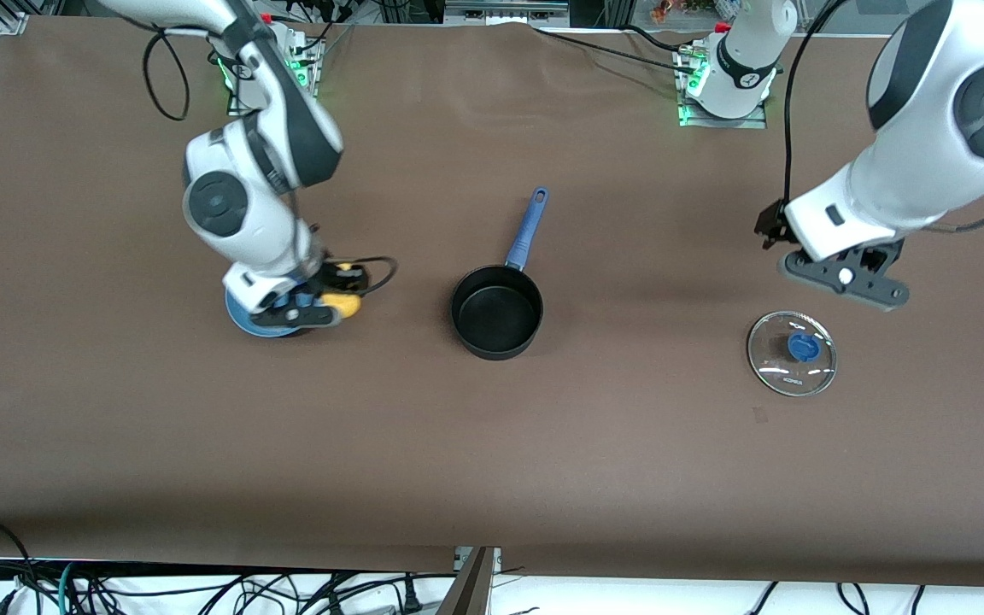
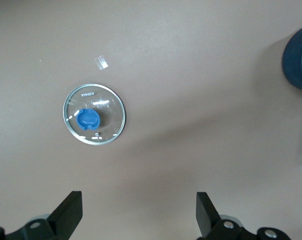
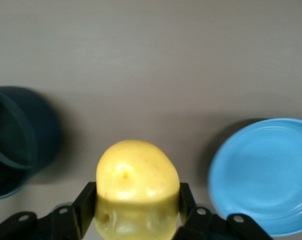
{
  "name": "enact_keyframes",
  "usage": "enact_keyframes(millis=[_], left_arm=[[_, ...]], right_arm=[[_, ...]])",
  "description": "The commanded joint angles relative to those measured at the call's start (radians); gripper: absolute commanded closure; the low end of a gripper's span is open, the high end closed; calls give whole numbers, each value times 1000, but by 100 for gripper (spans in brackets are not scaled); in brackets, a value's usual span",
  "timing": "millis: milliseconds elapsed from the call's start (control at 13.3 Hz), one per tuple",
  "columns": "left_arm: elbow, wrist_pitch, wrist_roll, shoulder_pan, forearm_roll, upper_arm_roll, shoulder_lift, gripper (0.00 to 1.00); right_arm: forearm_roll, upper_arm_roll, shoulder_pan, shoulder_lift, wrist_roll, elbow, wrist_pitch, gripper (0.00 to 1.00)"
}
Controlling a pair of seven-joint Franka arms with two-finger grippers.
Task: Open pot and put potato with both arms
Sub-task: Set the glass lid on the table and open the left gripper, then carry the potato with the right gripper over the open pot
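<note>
I see a broad matte brown tabletop (image 1: 492, 444) filling most of the front view. At 6 o'clock, tangled black cables (image 1: 202, 589) lie on pale floor. At 12 o'clock, aluminium framing (image 1: 500, 10) crosses. Light is even, shadows soft.

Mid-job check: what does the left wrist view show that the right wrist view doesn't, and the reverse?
Only the left wrist view shows the glass lid with its blue knob lying flat on the table, a small clear scrap beside it, and the left tool open over bare table. Only the right wrist view shows the potato clamped in the right tool and the blue plate. Both catch an edge of the open pot and the brown tabletop.
</note>
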Motion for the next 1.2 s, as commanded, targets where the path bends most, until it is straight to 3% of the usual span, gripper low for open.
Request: enact_keyframes(millis=[0,75,225,376,451,676,977,1127], left_arm=[[72,-66,-6,6,-55,41,-16,0],[74,-65,-4,-25,-96,108,-33,0],[63,-56,-3,-213,-167,356,-61,0],[-19,56,-12,-336,-150,469,-103,0],[-59,116,-11,-338,-150,475,-126,0],[-70,60,2,-300,-155,466,-136,0],[-246,164,3,-228,-159,435,-242,0],[-207,155,-3,-197,-173,432,-211,0]], right_arm=[[8,-6,115,125,115,162,-36,56],[8,-4,155,172,162,220,-37,56],[8,-4,236,274,263,338,-40,56],[7,-4,282,366,343,447,-39,56],[7,-4,290,397,365,486,-36,56],[5,-4,292,440,365,524,-26,56],[5,-4,304,522,368,596,0,56],[5,-4,305,550,370,596,35,53]])
